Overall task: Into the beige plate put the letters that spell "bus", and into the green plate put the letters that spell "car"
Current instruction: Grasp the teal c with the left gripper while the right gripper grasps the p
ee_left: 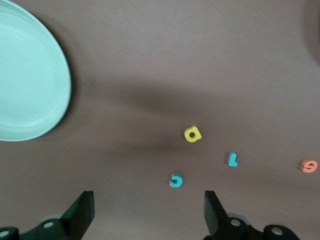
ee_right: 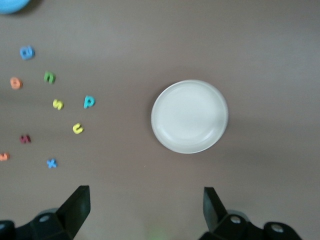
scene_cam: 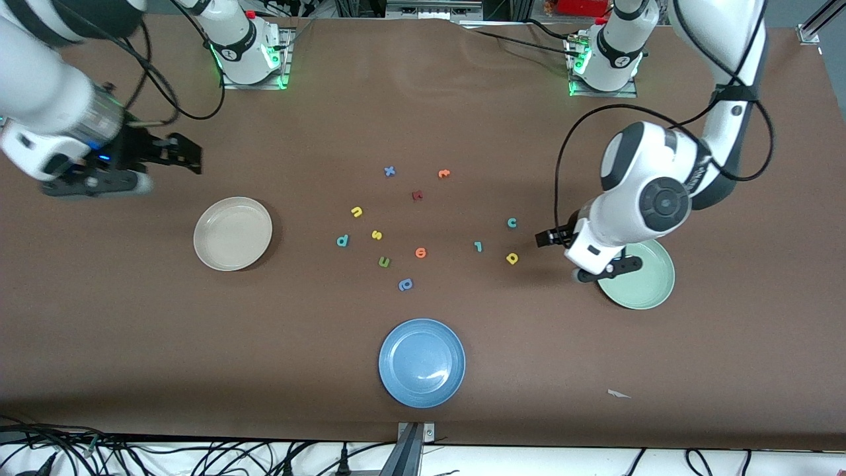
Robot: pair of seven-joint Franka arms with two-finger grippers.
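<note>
The beige plate (scene_cam: 232, 233) (ee_right: 190, 116) lies empty toward the right arm's end. Beside it are the yellow u (scene_cam: 357, 211) (ee_right: 77, 128), the yellow s (scene_cam: 377, 235) (ee_right: 58, 104) and the teal b (scene_cam: 342, 240) (ee_right: 89, 102). The green plate (scene_cam: 644, 281) (ee_left: 25, 75) lies empty toward the left arm's end. Near it are the teal c (scene_cam: 511, 223) (ee_left: 175, 180), the thin teal r (scene_cam: 478, 246) (ee_left: 232, 159) and the yellow a (scene_cam: 512, 258) (ee_left: 192, 134). My left gripper (scene_cam: 588, 251) (ee_left: 150, 212) hangs open and empty over the table between the c and the green plate. My right gripper (scene_cam: 162, 155) (ee_right: 145, 210) waits open, high above the table's right-arm end.
A blue plate (scene_cam: 422, 362) lies nearest to the front camera. Other letters lie in the middle: a blue x (scene_cam: 389, 171), an orange m (scene_cam: 443, 174), a dark red one (scene_cam: 417, 195), a green one (scene_cam: 384, 262), an orange round one (scene_cam: 420, 252) and a blue one (scene_cam: 405, 285).
</note>
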